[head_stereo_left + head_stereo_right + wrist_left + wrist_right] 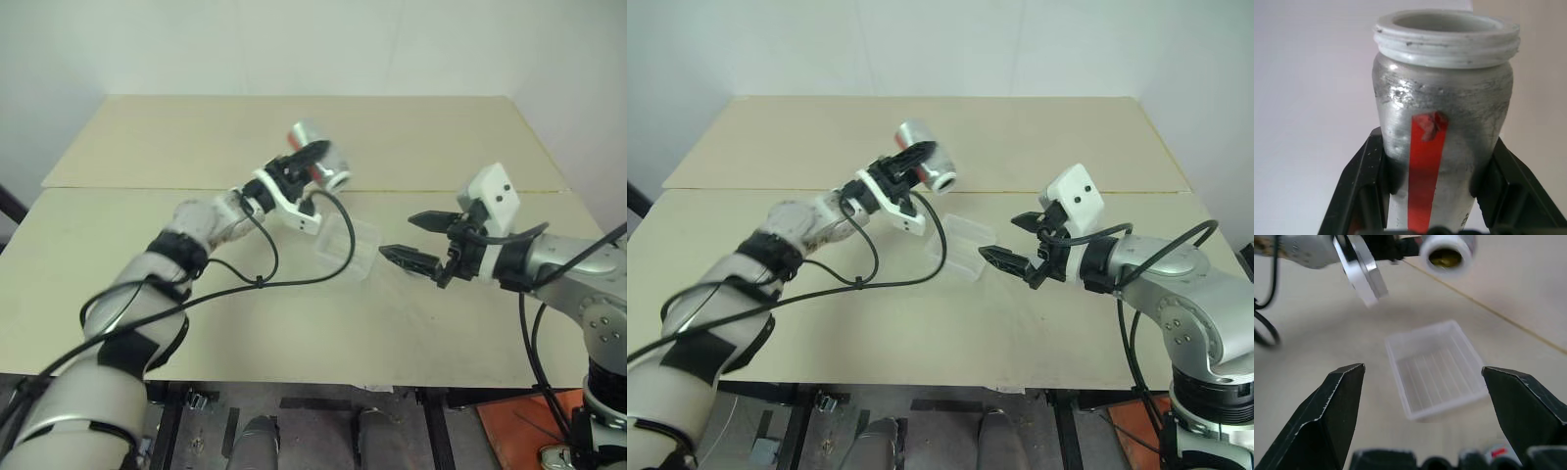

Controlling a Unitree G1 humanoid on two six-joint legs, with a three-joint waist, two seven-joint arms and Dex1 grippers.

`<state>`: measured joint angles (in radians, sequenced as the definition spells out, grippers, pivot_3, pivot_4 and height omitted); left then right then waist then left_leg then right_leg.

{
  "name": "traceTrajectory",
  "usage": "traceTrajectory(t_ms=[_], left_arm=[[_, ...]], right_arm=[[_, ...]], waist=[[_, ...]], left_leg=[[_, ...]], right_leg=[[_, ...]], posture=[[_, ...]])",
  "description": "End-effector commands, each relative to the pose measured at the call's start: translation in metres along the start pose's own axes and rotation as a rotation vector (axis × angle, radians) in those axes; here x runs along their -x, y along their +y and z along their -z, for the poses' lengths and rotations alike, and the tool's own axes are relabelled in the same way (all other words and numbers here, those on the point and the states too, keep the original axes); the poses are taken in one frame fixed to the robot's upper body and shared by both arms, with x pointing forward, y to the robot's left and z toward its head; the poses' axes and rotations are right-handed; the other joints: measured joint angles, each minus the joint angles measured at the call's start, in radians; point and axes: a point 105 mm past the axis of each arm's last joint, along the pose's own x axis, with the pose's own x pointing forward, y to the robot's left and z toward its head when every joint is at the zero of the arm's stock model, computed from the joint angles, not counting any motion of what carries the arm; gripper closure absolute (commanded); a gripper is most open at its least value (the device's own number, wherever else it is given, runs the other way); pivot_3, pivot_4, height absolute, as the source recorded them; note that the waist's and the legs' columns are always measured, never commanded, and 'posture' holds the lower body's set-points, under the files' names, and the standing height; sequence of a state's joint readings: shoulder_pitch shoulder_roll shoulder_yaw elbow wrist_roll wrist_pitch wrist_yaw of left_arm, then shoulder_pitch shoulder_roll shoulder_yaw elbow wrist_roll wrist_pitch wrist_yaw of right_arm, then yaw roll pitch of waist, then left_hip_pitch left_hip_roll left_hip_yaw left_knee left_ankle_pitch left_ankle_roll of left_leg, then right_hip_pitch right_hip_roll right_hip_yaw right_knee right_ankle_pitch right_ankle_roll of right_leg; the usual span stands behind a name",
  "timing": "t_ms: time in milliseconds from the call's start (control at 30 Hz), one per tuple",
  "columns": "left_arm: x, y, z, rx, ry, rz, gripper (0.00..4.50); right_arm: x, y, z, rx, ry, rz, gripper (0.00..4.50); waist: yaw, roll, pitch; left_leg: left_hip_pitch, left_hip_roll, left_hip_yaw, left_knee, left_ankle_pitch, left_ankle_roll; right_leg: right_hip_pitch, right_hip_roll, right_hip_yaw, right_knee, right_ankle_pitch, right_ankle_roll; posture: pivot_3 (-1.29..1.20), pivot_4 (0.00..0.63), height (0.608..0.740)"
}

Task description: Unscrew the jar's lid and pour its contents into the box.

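Overhead, the box (964, 247) stands half-hidden — cables crossing its edge.

A robotics lab is suggested by a bare beige desk (196, 147), plain white walls (294, 39) and exposed cabling (265, 279).

Soft, even room light falls on the table (196, 323); shadows stay faint, and close-up views look slightly blurred.
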<state>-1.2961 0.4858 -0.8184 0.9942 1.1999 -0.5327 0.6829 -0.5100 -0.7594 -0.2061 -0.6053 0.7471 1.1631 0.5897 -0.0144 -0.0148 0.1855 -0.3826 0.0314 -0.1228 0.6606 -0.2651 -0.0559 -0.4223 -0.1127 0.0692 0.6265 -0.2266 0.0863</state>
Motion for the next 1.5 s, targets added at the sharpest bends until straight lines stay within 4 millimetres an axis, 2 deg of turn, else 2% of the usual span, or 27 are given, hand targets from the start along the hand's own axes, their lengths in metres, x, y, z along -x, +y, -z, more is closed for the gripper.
traceTrajectory(t_ms=[33,133,467,667,800,900,933,1000,1167,1233,1367,1500], left_arm=[[-0.006,-0.004,-0.026,-0.157,-0.221,-0.008,2.57],[-0.009,-0.011,-0.034,-0.228,-0.288,0.027,2.57],[-0.020,-0.013,-0.032,-0.280,-0.250,0.040,2.57],[-0.015,-0.008,-0.018,-0.123,-0.156,0.042,2.57],[0.001,-0.001,0.017,0.353,0.126,0.005,2.57],[0.017,-0.004,0.040,0.742,0.304,-0.029,2.57],[0.023,-0.007,0.048,0.924,0.373,-0.040,2.57],[0.036,-0.011,0.057,1.222,0.433,-0.056,2.57],[0.075,-0.006,0.054,1.758,0.448,-0.078,2.57],[0.091,-0.004,0.048,1.876,0.471,-0.077,2.57],[0.118,-0.012,0.029,1.914,0.547,-0.058,2.57],[0.136,-0.030,0.016,1.940,0.655,-0.090,2.57]], right_arm=[[0.004,0.005,-0.016,0.063,-0.057,-0.006,0.05],[0.004,0.007,-0.021,0.068,-0.084,0.001,0.05],[0.010,0.017,-0.032,0.072,-0.146,0.005,0.05],[0.010,0.016,-0.029,0.060,-0.139,0.009,0.05],[0.008,0.014,-0.025,0.069,-0.140,0.016,0.05],[0.009,0.013,-0.024,0.082,-0.145,0.013,0.05],[0.010,0.012,-0.023,0.090,-0.146,0.006,0.05],[0.011,0.010,-0.022,0.104,-0.148,-0.005,0.05],[0.011,0.003,-0.022,0.138,-0.151,-0.016,0.05],[0.012,0.000,-0.024,0.153,-0.157,-0.013,0.05],[0.014,-0.003,-0.025,0.161,-0.165,-0.018,0.05],[0.014,-0.001,-0.025,0.157,-0.166,-0.034,0.05]], waist=[[0.002,0.000,0.000],[0.001,0.000,0.000],[0.003,-0.001,0.000],[0.001,-0.001,0.001],[-0.003,-0.001,0.000],[-0.006,0.000,0.000],[-0.006,0.000,0.000],[-0.009,0.000,0.000],[-0.029,0.000,0.000],[-0.039,0.000,0.000],[-0.056,0.000,0.000],[-0.053,0.000,0.000]], left_leg=[[-0.001,0.000,0.000,0.000,0.000,0.000],[-0.001,0.000,0.001,0.000,0.000,-0.001],[-0.003,0.000,0.000,0.000,0.001,-0.001],[-0.002,0.000,0.001,0.000,0.001,-0.001],[-0.002,0.000,0.001,0.000,0.002,-0.004],[-0.001,0.000,0.001,0.000,0.003,-0.005],[-0.001,0.000,0.001,0.000,0.003,-0.006],[-0.001,0.000,0.001,0.000,0.005,-0.009],[-0.002,0.001,0.000,0.000,0.004,-0.008],[-0.001,0.001,0.000,0.000,0.004,-0.007],[0.004,0.000,0.000,0.000,0.002,-0.004],[0.006,0.000,0.000,0.000,0.002,-0.004]], right_leg=[[0.000,0.000,0.000,0.000,0.000,0.000],[-0.001,0.000,0.000,0.000,0.000,0.001],[-0.002,-0.001,0.000,0.001,0.000,0.001],[-0.002,-0.001,0.000,0.001,0.000,0.001],[-0.002,-0.001,0.000,0.002,0.000,0.001],[-0.002,-0.001,0.000,0.002,0.000,0.001],[-0.002,-0.001,0.000,0.003,0.000,0.000],[-0.002,-0.001,0.000,0.004,0.000,0.000],[-0.002,-0.001,0.000,0.004,0.001,0.000],[-0.002,-0.001,0.000,0.004,0.001,0.000],[0.001,-0.001,0.000,0.004,0.001,0.000],[0.003,-0.001,0.001,0.002,0.001,0.000]], posture=[[0.00,0.150,0.740],[0.00,0.150,0.740],[0.00,0.150,0.740],[0.00,0.150,0.740],[0.00,0.150,0.740],[0.00,0.150,0.740],[0.00,0.150,0.740],[0.00,0.150,0.740],[0.00,0.150,0.740],[0.00,0.150,0.740],[0.00,0.150,0.740],[0.00,0.150,0.740]])
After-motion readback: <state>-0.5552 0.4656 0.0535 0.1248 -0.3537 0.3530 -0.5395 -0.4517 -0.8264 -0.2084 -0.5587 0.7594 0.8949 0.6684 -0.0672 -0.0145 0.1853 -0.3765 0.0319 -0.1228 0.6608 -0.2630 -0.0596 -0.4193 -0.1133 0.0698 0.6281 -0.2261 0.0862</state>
